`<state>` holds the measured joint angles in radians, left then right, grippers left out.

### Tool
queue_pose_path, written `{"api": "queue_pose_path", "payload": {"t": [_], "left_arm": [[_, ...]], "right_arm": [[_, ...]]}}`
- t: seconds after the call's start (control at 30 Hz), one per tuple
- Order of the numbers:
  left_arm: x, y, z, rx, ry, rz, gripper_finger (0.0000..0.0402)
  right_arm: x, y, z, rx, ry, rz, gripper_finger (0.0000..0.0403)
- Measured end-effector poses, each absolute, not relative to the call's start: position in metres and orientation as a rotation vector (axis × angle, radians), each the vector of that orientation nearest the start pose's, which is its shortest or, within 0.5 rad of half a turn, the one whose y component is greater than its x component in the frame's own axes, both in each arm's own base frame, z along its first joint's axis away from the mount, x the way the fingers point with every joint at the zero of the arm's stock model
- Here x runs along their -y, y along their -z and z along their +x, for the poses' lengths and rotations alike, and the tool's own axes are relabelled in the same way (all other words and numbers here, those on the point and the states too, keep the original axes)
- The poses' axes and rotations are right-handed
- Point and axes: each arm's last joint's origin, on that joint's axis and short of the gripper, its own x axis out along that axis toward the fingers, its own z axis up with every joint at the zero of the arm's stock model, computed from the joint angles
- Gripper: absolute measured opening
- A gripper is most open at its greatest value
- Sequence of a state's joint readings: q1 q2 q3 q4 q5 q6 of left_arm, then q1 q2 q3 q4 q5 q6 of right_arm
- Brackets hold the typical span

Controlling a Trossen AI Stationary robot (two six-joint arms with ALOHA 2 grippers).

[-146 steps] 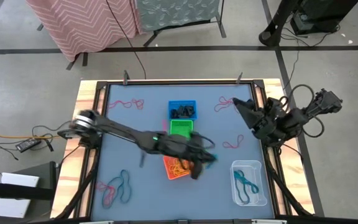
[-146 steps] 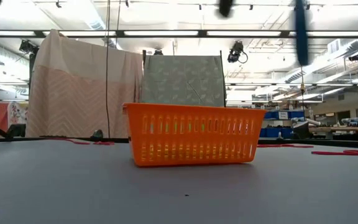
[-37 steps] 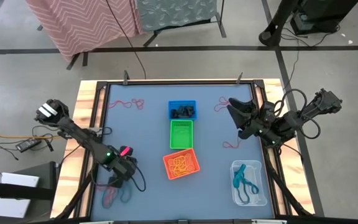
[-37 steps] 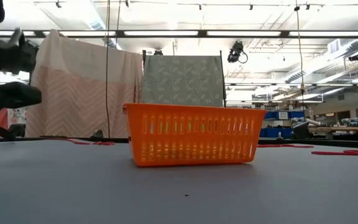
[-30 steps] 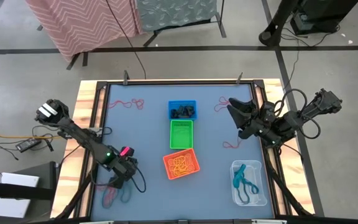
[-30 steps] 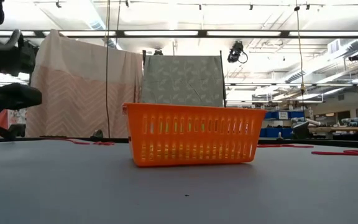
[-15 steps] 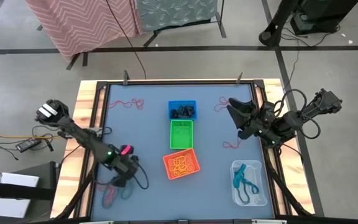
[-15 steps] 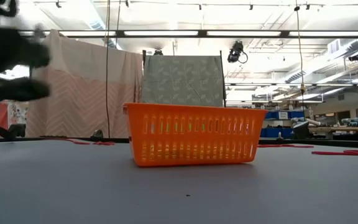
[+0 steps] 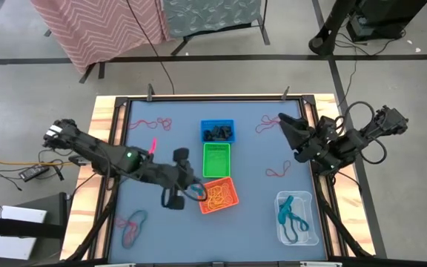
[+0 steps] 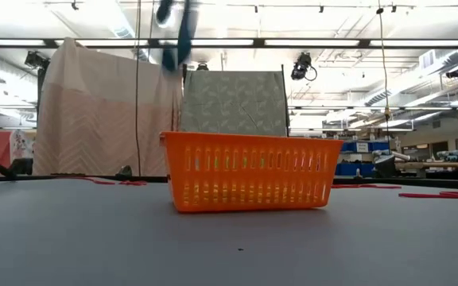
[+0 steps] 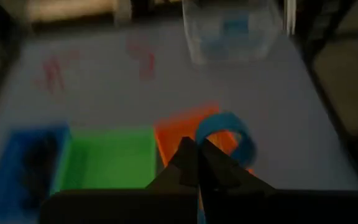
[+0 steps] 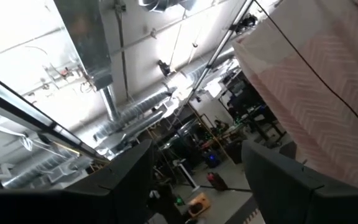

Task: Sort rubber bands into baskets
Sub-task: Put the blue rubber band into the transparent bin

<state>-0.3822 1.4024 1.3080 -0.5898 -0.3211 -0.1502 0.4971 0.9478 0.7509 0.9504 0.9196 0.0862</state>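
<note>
My left gripper (image 9: 193, 189) is shut on a teal-blue rubber band (image 11: 226, 134), up in the air by the left edge of the orange basket (image 9: 217, 195), which holds yellow-orange bands. The low view shows the band as a blur high above the basket (image 10: 173, 24). The blue basket (image 9: 218, 131) holds black bands. The green basket (image 9: 216, 159) stands between the blue and orange ones. The clear tub (image 9: 296, 217) holds teal bands. My right gripper (image 9: 288, 133) is open and empty at the table's right side, pointing upward. My left gripper pinches one end of the teal-blue band (image 11: 205, 144) between its two shut fingers. The rest of the loop (image 11: 241, 138) sticks out past the fingertips. The fingers come from the table's left, slanting down. The band is lifted clear, over the orange basket (image 11: 185, 127).
Red bands lie loose on the table at the far left (image 9: 154, 123), the far right (image 9: 267, 122) and the right middle (image 9: 276, 172). A small pile of red and teal bands (image 9: 132, 225) lies near the front left corner. Wooden rails edge the table.
My left gripper has left the band pile at the near left. It has risen and swung fast toward the table's right to the orange basket's left edge, carrying a teal-blue band lifted clear. The pile it left looks smaller.
</note>
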Motion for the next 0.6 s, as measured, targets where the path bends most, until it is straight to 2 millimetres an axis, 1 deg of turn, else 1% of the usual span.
{"api": "queue_pose_path", "payload": {"t": [0.07, 0.13, 0.17, 0.23, 0.33, 0.5, 0.6], "left_arm": [[0.1, -0.353, 0.295, -0.608, 0.003, 0.129, 0.0001], [0.099, -0.358, 0.315, -0.578, 0.0, 0.162, 0.0001], [0.099, -0.358, 0.327, -0.57, 0.002, 0.182, 0.0001], [0.103, -0.352, 0.354, -0.558, 0.027, 0.214, 0.0001], [0.113, -0.34, 0.398, -0.482, 0.08, 0.23, 0.0001], [0.127, -0.321, 0.469, -0.274, 0.123, 0.195, 0.0], [0.133, -0.309, 0.502, -0.172, 0.168, 0.166, 0.0]], "right_arm": [[-0.065, -0.389, 0.167, 0.601, 0.375, 0.583, 0.0256], [-0.064, -0.39, 0.164, 0.608, 0.371, 0.589, 0.0256], [-0.064, -0.392, 0.162, 0.612, 0.37, 0.594, 0.0256], [-0.062, -0.394, 0.158, 0.621, 0.367, 0.6, 0.0256], [-0.059, -0.396, 0.153, 0.635, 0.366, 0.612, 0.0256], [-0.056, -0.399, 0.147, 0.649, 0.37, 0.618, 0.0256], [-0.054, -0.401, 0.144, 0.651, 0.378, 0.607, 0.0256]]}}
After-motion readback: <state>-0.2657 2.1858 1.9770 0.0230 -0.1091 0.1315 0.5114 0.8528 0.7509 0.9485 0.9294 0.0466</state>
